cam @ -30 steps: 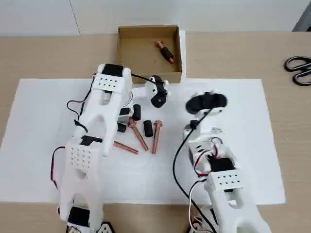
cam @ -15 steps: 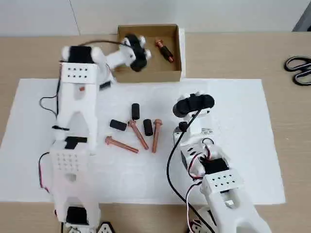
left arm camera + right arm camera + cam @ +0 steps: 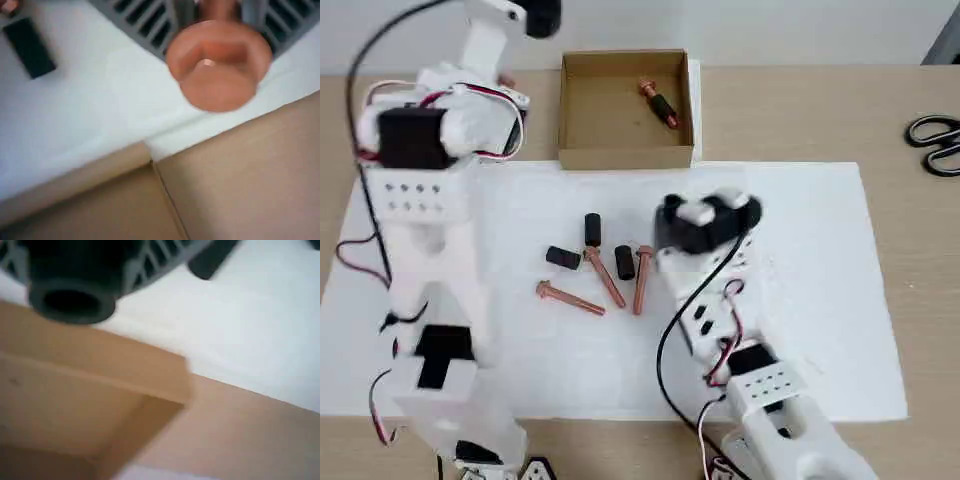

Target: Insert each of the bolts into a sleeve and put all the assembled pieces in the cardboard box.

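In the left wrist view my left gripper [image 3: 216, 17] is shut on a copper bolt [image 3: 217, 65], whose head faces the camera. That arm [image 3: 425, 150] stands raised at the far left of the table, left of the cardboard box [image 3: 578, 110]. My right gripper [image 3: 75, 262] is shut on a black sleeve [image 3: 72, 301], its bore turned toward the camera. From above, the right gripper [image 3: 705, 222] hangs just right of the loose parts. Three bolts [image 3: 605, 277] and three sleeves [image 3: 624, 262] lie on the white sheet [image 3: 800, 330]. One assembled piece [image 3: 660, 103] lies in the box.
Black scissors [image 3: 935, 143] lie at the table's far right edge. The box's near wall [image 3: 625, 157] borders the white sheet. A loose sleeve [image 3: 30, 47] lies on the sheet in the left wrist view, and a box corner [image 3: 165, 375] comes close in the right wrist view.
My left arm has swung from the middle of the sheet past the box and up to the far left. My right gripper has shifted left toward the loose bolts and sleeves.
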Available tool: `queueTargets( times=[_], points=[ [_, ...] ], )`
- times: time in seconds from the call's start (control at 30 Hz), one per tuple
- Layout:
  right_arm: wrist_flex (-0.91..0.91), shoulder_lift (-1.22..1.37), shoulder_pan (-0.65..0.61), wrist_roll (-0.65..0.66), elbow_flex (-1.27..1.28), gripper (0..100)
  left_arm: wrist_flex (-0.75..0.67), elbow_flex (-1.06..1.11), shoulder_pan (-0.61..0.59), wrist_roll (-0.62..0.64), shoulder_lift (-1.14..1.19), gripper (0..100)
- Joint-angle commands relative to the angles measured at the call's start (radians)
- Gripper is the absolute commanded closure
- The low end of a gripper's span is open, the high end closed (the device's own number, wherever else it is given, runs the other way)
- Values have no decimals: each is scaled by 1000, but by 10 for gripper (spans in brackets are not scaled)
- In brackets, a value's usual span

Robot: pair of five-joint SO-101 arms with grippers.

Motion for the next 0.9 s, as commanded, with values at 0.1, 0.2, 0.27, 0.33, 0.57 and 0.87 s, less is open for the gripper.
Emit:
queueTargets(
  times=[0.1,0.2,0.27,0.33,0.57,0.87],
  points=[
    [-194,-22,-41,9,32,994,9,90,123,103,-167,994],
    [-226,-24,-41,91,31,994,-35,162,190,178,-207,994],
    [-260,-21,-41,192,32,994,-100,191,224,250,-233,994],
    [-303,-21,-41,270,35,994,-176,216,259,302,-265,994],
    [-394,-27,-30,334,34,994,-272,328,390,397,-358,994],
    [-469,-21,-13,328,41,994,-371,360,348,416,-529,994]
  ],
)
